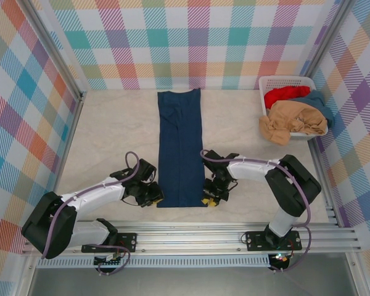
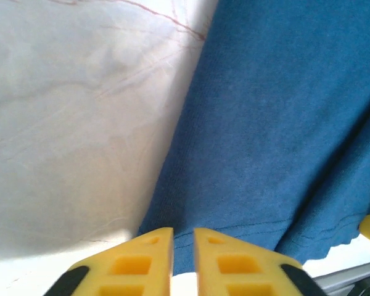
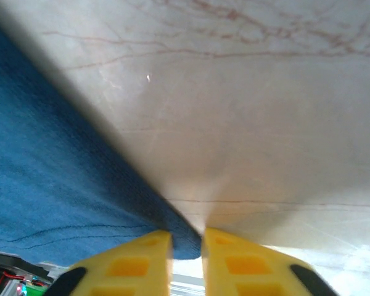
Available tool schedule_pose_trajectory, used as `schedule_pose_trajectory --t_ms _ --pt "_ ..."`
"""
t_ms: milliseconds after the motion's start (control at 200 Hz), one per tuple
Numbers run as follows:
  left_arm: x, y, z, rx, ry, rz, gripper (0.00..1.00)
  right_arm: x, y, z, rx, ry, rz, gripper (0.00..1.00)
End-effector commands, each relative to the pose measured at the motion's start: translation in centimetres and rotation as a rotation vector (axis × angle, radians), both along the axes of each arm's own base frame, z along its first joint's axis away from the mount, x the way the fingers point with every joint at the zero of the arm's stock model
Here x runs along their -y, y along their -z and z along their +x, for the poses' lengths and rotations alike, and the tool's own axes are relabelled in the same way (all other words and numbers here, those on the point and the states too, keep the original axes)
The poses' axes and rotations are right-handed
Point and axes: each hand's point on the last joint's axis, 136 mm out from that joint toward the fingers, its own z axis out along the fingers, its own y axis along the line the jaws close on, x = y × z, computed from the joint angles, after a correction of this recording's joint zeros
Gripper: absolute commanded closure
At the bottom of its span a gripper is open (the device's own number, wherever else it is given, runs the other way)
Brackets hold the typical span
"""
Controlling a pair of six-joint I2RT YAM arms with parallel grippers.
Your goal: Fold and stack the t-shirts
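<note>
Three crumpled tees [image 1: 295, 117] in white basket [image 1: 277, 79]; left end effector [image 2: 183, 233] and right end effector [image 3: 187, 234] closing on navy t-shirt [image 1: 180, 148].

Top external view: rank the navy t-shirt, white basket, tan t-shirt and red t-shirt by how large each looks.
1. navy t-shirt, a long strip
2. white basket
3. tan t-shirt, bunched and spilling over the basket's rim
4. red t-shirt, partly covered, so ranked on its visible part alone

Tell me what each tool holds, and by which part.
Nothing yet; both are closing on the navy t-shirt's near hem: left tool at its left corner, right tool at its right corner.
</note>
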Motion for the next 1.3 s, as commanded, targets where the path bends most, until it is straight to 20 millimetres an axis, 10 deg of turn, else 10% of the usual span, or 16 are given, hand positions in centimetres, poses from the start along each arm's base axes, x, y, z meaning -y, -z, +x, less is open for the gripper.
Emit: schedule_pose_trajectory --t_ms 0,180,335,600,1295 --pt "1.0 -1.0 0.5 0.019 0.022 -0.023 0.9 -3.2 0.0 1.3 0.053 -0.029 0.086 0.9" --pt "0.3 -2.5 0.5 0.041 0.04 0.025 0.99 -2.8 -0.3 1.2 0.055 -0.03 0.06 1.0" --pt "-1.8 -2.4 -1.6 -0.031 0.058 0.11 0.69 -2.0 -0.4 0.9 0.053 -0.031 0.032 1.0" --pt "-1.2 -1.1 -2.9 -0.102 0.065 0.068 0.59 -0.5 -0.9 0.2 0.047 -0.042 -0.023 1.0" --pt "1.1 1.1 -0.5 -0.106 0.122 0.175 0.86 -0.6 -0.7 -0.1 0.028 -0.051 -0.015 1.0"
